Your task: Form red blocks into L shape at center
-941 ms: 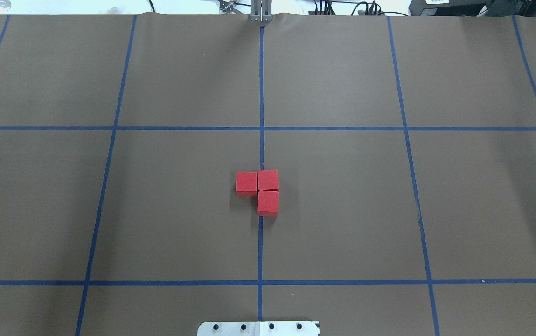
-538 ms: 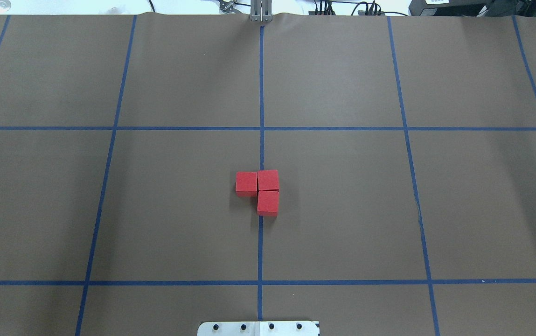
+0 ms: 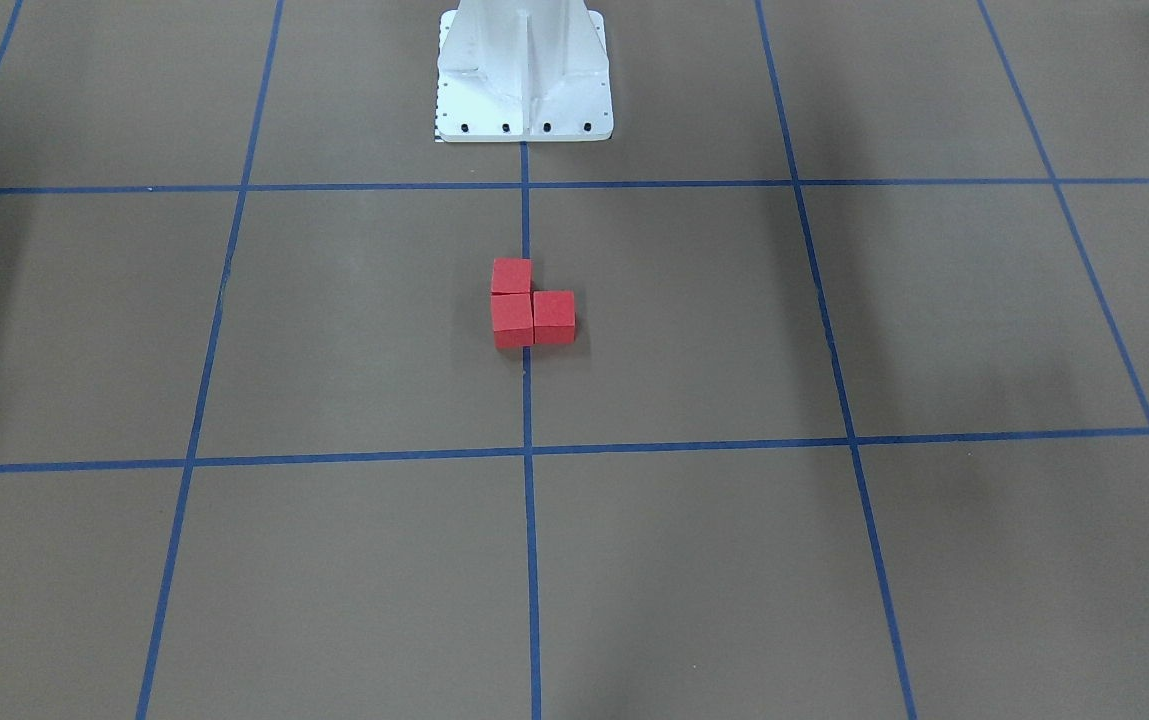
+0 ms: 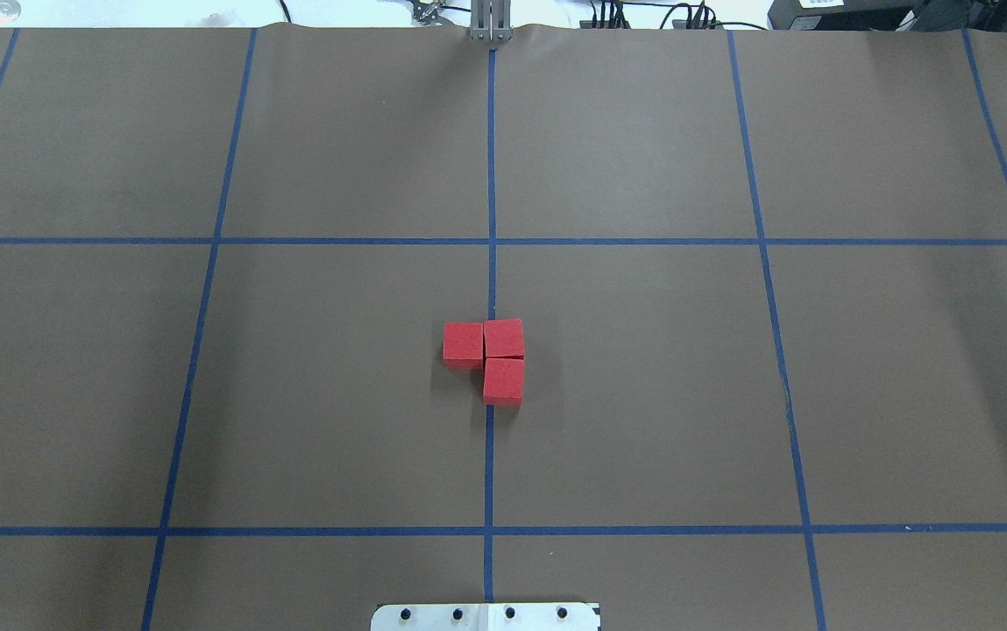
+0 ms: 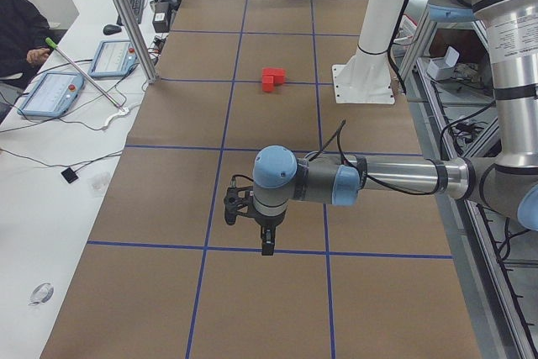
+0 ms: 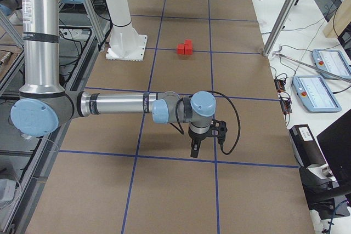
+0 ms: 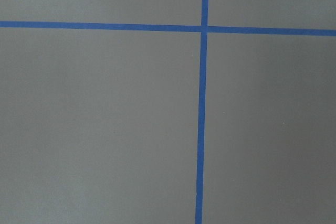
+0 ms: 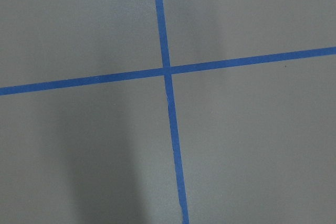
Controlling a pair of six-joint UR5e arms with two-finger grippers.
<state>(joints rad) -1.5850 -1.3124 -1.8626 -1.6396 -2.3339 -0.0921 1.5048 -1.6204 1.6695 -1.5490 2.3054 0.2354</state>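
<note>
Three red blocks sit touching in an L on the brown floor at the center (image 4: 490, 438), over the blue middle tape line. In the overhead view one block (image 4: 463, 343) is left of the corner block (image 4: 504, 337), and the third (image 4: 503, 380) is nearer the base. They also show in the front view (image 3: 512, 318) and both side views (image 5: 272, 79) (image 6: 185, 47). My left gripper (image 5: 266, 245) hangs far from the blocks, pointing down. My right gripper (image 6: 193, 152) does the same at the other end. I cannot tell whether either is open or shut.
The white pedestal base (image 3: 524, 70) stands behind the blocks, its edge at the bottom of the overhead view (image 4: 485, 616). Both wrist views show only brown floor and crossing blue tape. An operator and tablets (image 5: 50, 94) are beside the table.
</note>
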